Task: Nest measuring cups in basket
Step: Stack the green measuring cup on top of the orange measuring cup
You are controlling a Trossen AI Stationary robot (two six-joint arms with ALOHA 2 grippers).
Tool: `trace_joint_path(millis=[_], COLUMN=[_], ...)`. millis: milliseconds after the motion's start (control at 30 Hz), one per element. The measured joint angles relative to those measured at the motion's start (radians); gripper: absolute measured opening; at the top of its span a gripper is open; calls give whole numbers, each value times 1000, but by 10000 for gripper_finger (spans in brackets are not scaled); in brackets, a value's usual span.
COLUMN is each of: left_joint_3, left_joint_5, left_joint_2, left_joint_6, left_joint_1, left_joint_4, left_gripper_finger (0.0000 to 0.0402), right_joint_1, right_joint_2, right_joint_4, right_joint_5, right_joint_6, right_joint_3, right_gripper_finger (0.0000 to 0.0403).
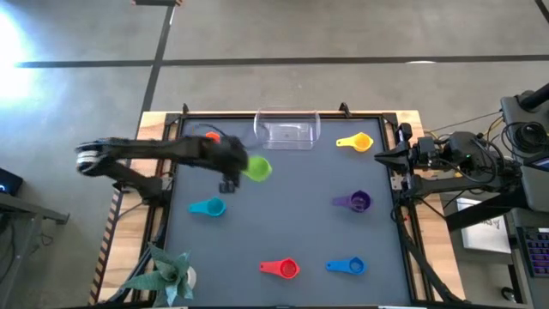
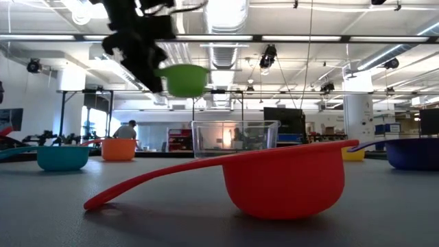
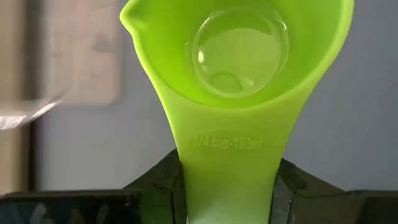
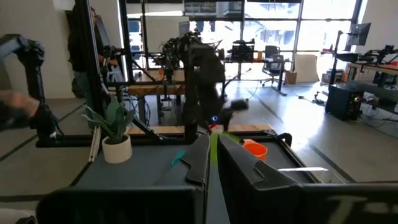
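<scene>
Cups counted: seven are seen in the high view, one of each colour.
Left gripper: closed on the handle of the green cup, which is held in the air, bowl level and open side up (the low view shows it well above the table).
Basket: one clear tub, just beyond the held cup, toward the table's far edge.
Orange cup: partly hidden beside the left arm.
Teal cup: near the gripper, on its near side.
Yellow cup: past the basket, well apart from the gripper.
Purple cup, red cup, blue cup: well apart from the gripper.
Right gripper: parked at the table's right edge, fingers seen pressed together.
</scene>
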Motion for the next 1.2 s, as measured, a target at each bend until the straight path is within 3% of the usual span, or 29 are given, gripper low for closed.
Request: trace_joint_path(millis=[200,367,633,800,1000,1200], left_joint_3=[-118,-190,-265,-249,-237,-237], left_joint_5=[-18,-18,-25,-150,-138,-43], left_joint_2=[-268,-356,-328,-286,-240,-191], left_joint_6=[110,205,305,308,306,319], left_joint_1=[239,433,590,599,641,688], left_joint_4=[-14,-22,-59,-81,-109,-103], left_gripper_finger=[120,113,117,116,116,116], right_joint_1=[0,0,0,0,0,0], right_joint_2=[0,0,0,0,0,0], right_joint_4=[0,0,0,0,0,0], right_joint_5=[0,0,0,0,0,0], right_joint_6=[0,0,0,0,0,0], right_joint_3=[0,0,0,0,0,0], right_gripper_finger=[22,22,22,22,22,22])
